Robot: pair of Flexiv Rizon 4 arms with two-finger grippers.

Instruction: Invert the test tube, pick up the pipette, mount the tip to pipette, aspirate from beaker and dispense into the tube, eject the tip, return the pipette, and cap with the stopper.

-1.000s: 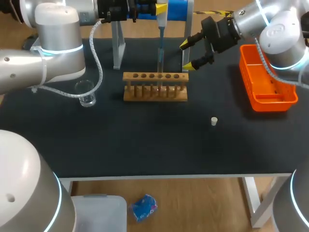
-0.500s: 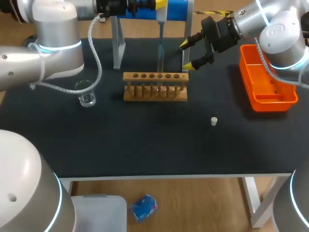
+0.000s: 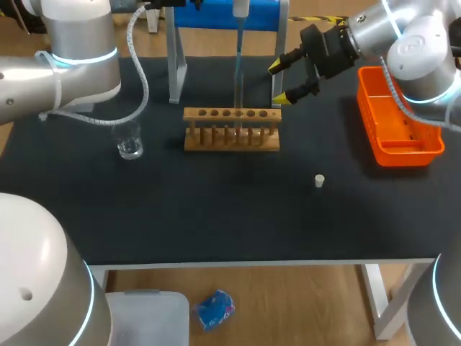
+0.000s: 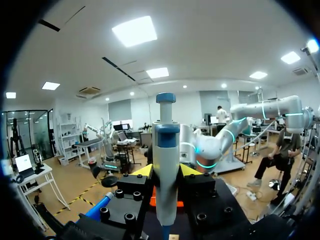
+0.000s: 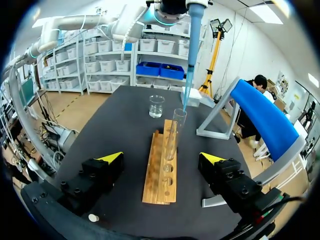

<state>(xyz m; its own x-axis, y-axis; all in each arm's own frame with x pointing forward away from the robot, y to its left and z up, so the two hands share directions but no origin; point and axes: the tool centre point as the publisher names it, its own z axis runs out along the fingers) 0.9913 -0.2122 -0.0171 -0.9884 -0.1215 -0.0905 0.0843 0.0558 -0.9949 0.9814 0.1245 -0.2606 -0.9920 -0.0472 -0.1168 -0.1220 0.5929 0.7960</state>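
Head view: my left arm holds the pipette (image 3: 238, 36) over the rack (image 3: 232, 131), in line with the upright tube (image 3: 237, 97). The beaker (image 3: 130, 144) stands well to the left, and the stopper (image 3: 319, 180) lies apart, unused. My right gripper (image 3: 281, 81) is wide open and empty beside the rack.

Left wrist: my left gripper (image 4: 166, 172) clamps the pipette from both sides.

Right wrist: the tip (image 5: 186, 95) hangs just above the tube's mouth. I judge dispensing is in hand; ejecting the tip, returning the pipette and capping remain.
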